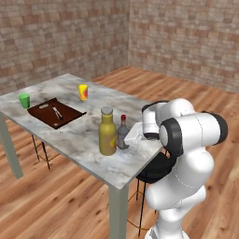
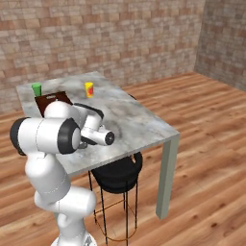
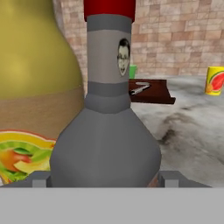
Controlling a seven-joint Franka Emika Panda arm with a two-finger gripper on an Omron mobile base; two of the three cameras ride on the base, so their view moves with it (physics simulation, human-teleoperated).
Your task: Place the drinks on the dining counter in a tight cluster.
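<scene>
Fingers [image 3: 39, 178] are standing wide apart on either side of the dark grey bottle [image 3: 107, 127], their tips showing at the base of its bulging body in the hand view; whether they are touching it cannot be told. That red-capped bottle [image 1: 123, 134] is standing upright near the near right edge of the desk [image 1: 84, 135], just beside the tall yellow bottle [image 1: 107, 131] with the grey cap, which is rising on its left. In the hand view the yellow bottle [image 3: 37, 83] is being cut off by the frame's top and left edges, and the red cap is being cropped as well.

Farther left on the marble top a dark brown tray [image 1: 56, 112] is lying flat with a small metal item on it, too small to identify. A green cup [image 1: 24, 100] is standing at the far left, and a yellow cup [image 1: 83, 92] with a red picture is standing toward the far edge, well apart from the bottles.

The desk is resting on thin grey-green legs over a wooden plank floor [image 1: 196, 102], with brick walls [image 1: 177, 37] closing the room behind. A black stool [image 2: 117, 175] is sitting tucked under the near side, partly hidden by the robot's white arm. In the right base view the arm is covering both bottles and much of the tray [image 2: 50, 100].
</scene>
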